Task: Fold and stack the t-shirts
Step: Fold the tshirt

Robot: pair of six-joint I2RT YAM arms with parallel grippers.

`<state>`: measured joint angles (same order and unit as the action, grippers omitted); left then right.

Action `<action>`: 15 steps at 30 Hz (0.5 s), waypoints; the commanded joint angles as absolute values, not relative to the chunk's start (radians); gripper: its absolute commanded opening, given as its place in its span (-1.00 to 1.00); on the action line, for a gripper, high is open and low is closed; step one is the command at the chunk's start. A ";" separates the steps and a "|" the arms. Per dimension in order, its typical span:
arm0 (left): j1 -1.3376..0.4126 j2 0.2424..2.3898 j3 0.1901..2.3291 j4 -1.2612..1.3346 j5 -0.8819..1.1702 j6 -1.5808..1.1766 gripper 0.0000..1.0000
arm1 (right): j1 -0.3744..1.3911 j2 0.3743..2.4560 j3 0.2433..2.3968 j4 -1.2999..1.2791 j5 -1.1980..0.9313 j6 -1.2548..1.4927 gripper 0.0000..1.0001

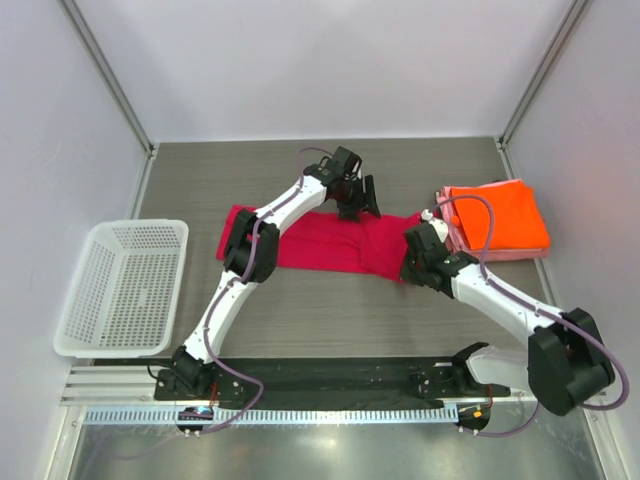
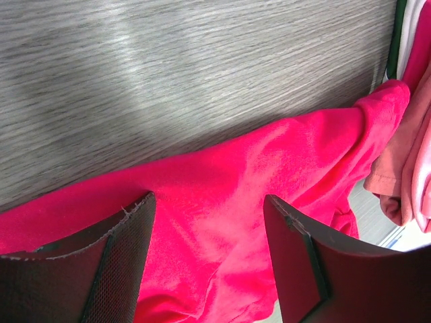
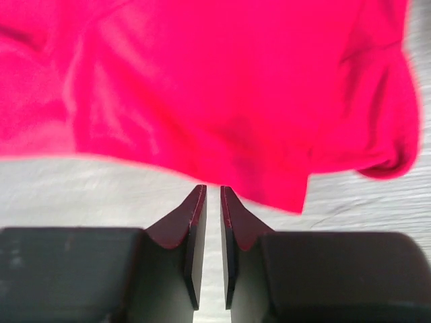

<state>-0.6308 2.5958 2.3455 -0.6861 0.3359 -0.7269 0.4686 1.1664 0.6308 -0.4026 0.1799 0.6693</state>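
Landmark: we place everything from the white mesh basket (image 1: 125, 285), which sits at the table's (image 1: 330, 320) left edge.
Crimson t-shirt (image 1: 310, 245): just right of the basket, lying flat as a long band that runs away from it across the table.
Orange t-shirt (image 1: 497, 215): well apart from the basket on the opposite side, folded square on top of the pale pink t-shirt (image 1: 505, 254), whose edge peeks out beneath.
Left gripper (image 1: 358, 205): released, with its jaws spread wide over the band's far edge, past the middle as counted from the basket. In the wrist view cloth shows between the fingers (image 2: 128, 256), but nothing is pinched.
Right gripper (image 1: 418, 262): clenched to a thin slit at the band end farthest from the basket. In its wrist view the tips sit right at the hem and the slit looks bare. We cannot tell whether the hem is caught.
Step in hand: we judge it to be folding the band in half, bringing the end farthest from the basket over toward it.
How we do it well: make sure each gripper holds every layer at a corner, lift both corners level, carry them toward the basket, and lay edge on edge.
Risk: a pinch on one layer would let the band unfold.
Afterwards: the finished shirt goes on the orange one.
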 commanded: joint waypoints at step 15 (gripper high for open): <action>-0.575 2.225 1.887 -0.566 0.237 -0.649 0.99 | 0.439 1.428 0.724 -0.305 0.350 0.700 -0.01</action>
